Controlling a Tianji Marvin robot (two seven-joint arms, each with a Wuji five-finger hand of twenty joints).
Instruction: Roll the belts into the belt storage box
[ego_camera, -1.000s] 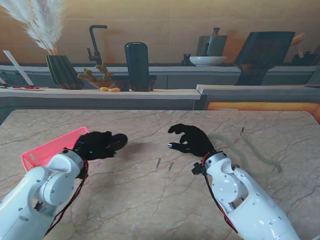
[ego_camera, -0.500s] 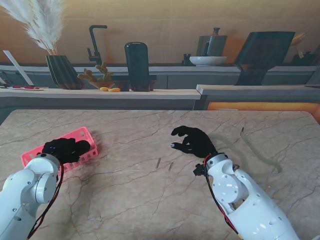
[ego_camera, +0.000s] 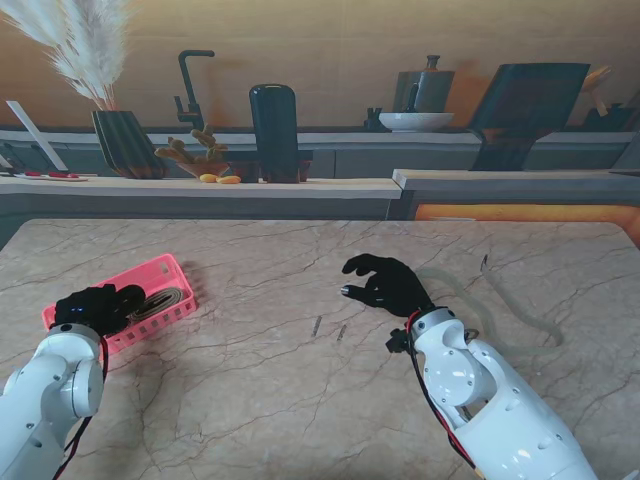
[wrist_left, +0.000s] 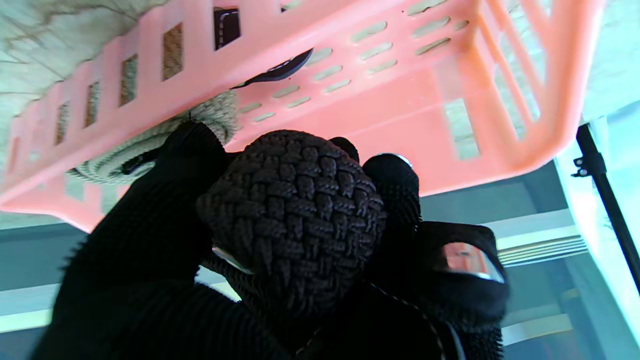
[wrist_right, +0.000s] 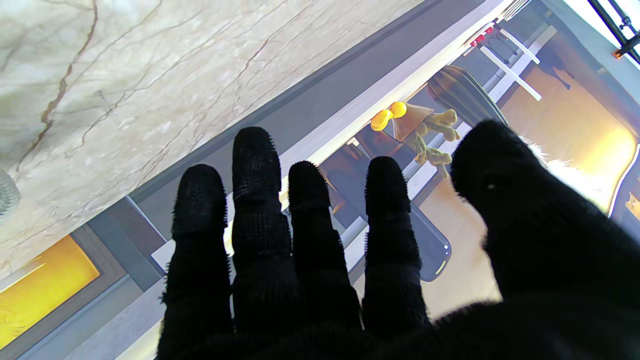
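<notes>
Left robot hand (ego_camera: 95, 307) gripping dark rolled belt (wrist_left: 295, 220) over pink box (ego_camera: 170, 268) at worktop's left edge; pale belt (ego_camera: 500, 300) unrolled beside empty, spread right robot hand (ego_camera: 385, 283).

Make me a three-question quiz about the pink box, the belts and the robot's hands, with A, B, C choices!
1. Where is the pink box?
A. on my left side of the table
B. on my right side
C. on the back counter

2. What colour is the rolled belt that the left hand holds?
A. white
B. black
C. red

3. How is the right hand?
A. closed on a belt
B. inside the box
C. open, holding nothing

Answers: 1 A, the stand view shows it by the left arm. 2 B, the left wrist view shows a dark braided roll in the fingers. 3 C, its fingers are spread over bare table.
</notes>
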